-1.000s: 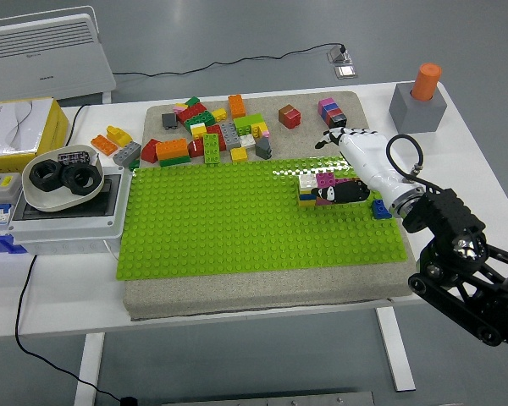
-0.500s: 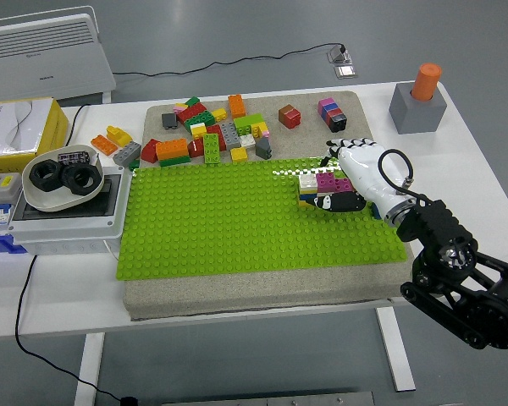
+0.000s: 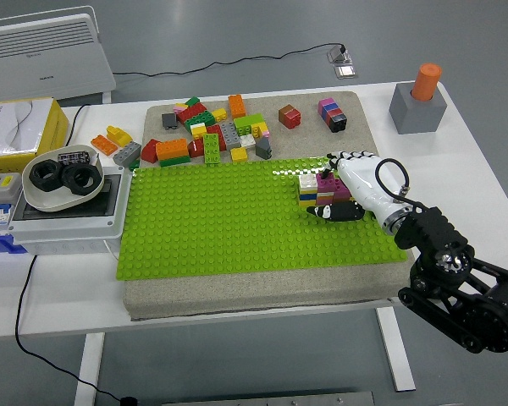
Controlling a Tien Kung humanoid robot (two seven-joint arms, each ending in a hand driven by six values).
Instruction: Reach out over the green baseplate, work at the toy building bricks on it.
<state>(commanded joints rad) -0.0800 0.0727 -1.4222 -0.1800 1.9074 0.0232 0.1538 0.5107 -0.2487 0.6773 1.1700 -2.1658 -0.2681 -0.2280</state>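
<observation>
A green baseplate (image 3: pixel 229 220) lies on a grey mat. A small stack of bricks (image 3: pixel 316 185), white, pink, yellow and blue, stands on its right part. My right hand (image 3: pixel 343 184), white with black fingertips, comes in from the lower right. Its fingers curl around the right side of the stack, thumb (image 3: pixel 332 211) in front of it and fingertips behind it. The blue brick beside the stack is hidden by the hand. The left arm is out of view.
A pile of loose bricks (image 3: pixel 212 133) lies on the mat behind the baseplate, with a red cube (image 3: pixel 289 116) and a multicoloured block (image 3: pixel 332 112). A grey block with an orange peg (image 3: pixel 418 101) stands far right. A bowl with black parts (image 3: pixel 61 178) sits on a box at left.
My right hand moved down at the stack, covering the blue brick that showed beside it, and its fingers closed around the stack. The forearm moved down-left.
</observation>
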